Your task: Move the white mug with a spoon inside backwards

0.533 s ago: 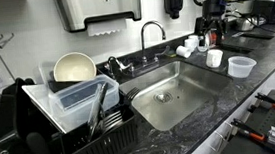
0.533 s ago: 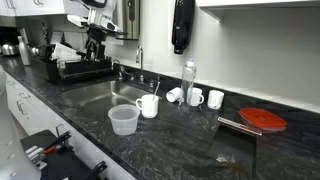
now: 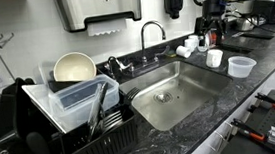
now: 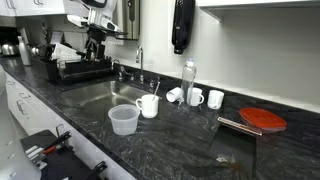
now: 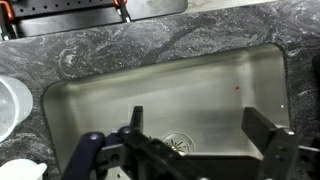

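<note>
The white mug (image 3: 214, 57) with a spoon in it stands on the dark counter beside the sink, and it also shows in an exterior view (image 4: 149, 105). My gripper (image 5: 200, 125) is open and empty, its fingers spread wide. It hangs high over the steel sink (image 5: 160, 90), well above and apart from the mug. In both exterior views it shows as a dark tool under the white arm (image 3: 209, 25) (image 4: 97, 44).
A translucent plastic tub (image 4: 123, 119) (image 3: 241, 66) stands next to the mug. Three more white mugs (image 4: 206, 98), a bottle (image 4: 189, 80) and a red lid (image 4: 263, 120) are on the counter. A dish rack (image 3: 75, 113) with a cream bowl (image 3: 74, 66) and a faucet (image 3: 152, 31) adjoin the sink.
</note>
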Controlling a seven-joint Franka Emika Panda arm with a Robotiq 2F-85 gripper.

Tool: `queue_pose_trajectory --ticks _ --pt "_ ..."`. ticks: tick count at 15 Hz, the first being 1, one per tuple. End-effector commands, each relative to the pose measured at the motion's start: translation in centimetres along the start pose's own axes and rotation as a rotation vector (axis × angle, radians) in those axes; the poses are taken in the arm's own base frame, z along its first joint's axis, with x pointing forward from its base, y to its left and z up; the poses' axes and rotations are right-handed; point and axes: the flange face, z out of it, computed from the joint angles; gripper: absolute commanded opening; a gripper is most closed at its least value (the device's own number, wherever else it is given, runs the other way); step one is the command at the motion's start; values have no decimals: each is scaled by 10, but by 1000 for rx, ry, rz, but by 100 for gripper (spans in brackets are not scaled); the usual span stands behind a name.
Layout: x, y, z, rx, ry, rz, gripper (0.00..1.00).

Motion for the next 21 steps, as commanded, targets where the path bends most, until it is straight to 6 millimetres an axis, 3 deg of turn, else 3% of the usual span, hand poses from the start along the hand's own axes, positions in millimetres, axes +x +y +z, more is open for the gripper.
queue_pose_trajectory --ticks 1,8,16,21 --pt "0 0 0 0 0 0 100" --pt "5 10 -2 19 35 24 100" --pt "29 70 7 -8 173 208 100" --pt "30 70 7 0 150 191 100"
